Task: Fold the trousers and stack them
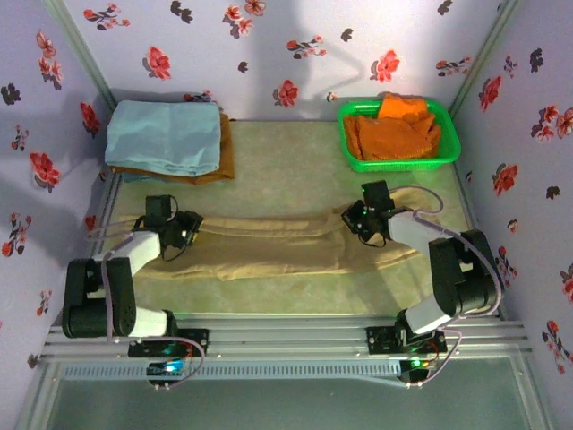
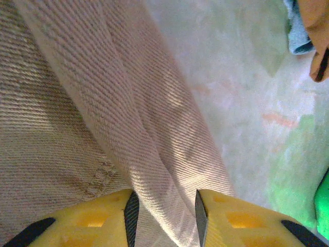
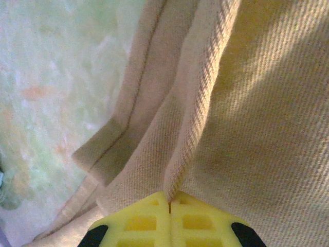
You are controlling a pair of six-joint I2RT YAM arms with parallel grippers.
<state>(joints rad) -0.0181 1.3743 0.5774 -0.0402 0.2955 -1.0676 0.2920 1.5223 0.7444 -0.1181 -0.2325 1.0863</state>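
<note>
So, the count: one pair of tan trousers (image 1: pixel 269 246), two claws, one green basket (image 1: pixel 403 165), one folded light blue cloth (image 1: pixel 166 134). The trousers lie stretched sideways across the middle of the bench (image 1: pixel 286 170).

The top view shows the left claw (image 1: pixel 186 228) near one end and the right claw (image 1: pixel 358 219) near the other. The wrist cams show the claws up close. The left claw (image 2: pixel 164 216) has a raised ridge of trouser cloth (image 2: pixel 77 103) between its open yellow fingers (image 2: pixel 226 218). The right claw (image 3: pixel 169 206) is pressed together on a thin seam edge of the trousers (image 3: pixel 257 103).

The basket sits back right and holds a heap of orange garments (image 1: pixel 394 130), can't tell how many. The blue cloth is back left on a brownish piece (image 1: pixel 219 168).
</note>
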